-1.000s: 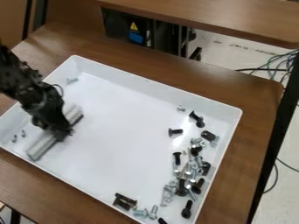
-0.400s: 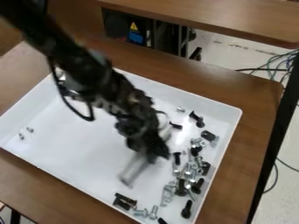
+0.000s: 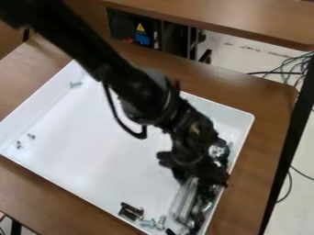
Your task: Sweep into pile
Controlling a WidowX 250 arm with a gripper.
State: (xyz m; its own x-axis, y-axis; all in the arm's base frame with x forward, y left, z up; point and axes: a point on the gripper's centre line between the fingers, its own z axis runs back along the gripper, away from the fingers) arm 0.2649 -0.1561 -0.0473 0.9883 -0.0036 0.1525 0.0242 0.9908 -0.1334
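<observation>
Bar (image 3: 186,202): pale, straight, lying aslant near the right wall of the white tray (image 3: 104,151), its lower end pointing toward the bottom of the view. Gripper (image 3: 200,176) is sitting over its upper end; fingers are pinching the bar, fingertips blending into the dark parts around them.

Hardware: a cluster of metal and black screws (image 3: 208,202) is lying between the bar and the right wall, partly covered by the gripper. Below and left of the bar, a dark bracket-like piece (image 3: 131,211) is resting in the tray, with silvery bolts (image 3: 160,222) just beside it and a black piece (image 3: 171,232) near the lower edge. Two small screws (image 3: 30,137) are lying near the left corner, close together but apart. Another light fastener (image 3: 75,84) is lying near the top corner.

Arm (image 3: 131,87) is crossing the tray from the upper left, a black cable (image 3: 135,134) looping beneath it. The tray is standing on a brown wooden surface (image 3: 36,197). Another wooden top (image 3: 233,20) is extending behind; thin cables (image 3: 294,69) are trailing at right.
</observation>
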